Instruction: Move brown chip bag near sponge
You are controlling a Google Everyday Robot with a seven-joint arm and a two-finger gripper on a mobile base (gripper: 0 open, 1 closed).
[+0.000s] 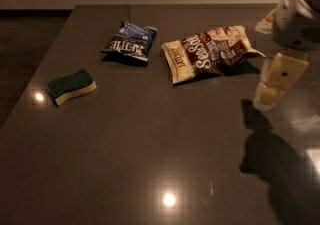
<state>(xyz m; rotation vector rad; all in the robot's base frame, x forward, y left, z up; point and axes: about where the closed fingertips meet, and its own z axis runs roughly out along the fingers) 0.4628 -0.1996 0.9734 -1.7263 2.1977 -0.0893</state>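
The brown chip bag (207, 51) lies flat on the dark table, cream end pointing left, white lettering facing up. The sponge (71, 86), green top over a cream base, lies at the left of the table, well apart from the bag. My gripper (272, 86) hangs at the right edge of the camera view, above the table and just right of the bag's right end, holding nothing that I can see. Its shadow falls on the table below it.
A smaller dark-blue chip bag (129, 42) lies between the sponge and the brown bag, toward the back. The dark table (150, 144) has its left edge running diagonally to the left of the sponge. Bright light spots reflect on its surface.
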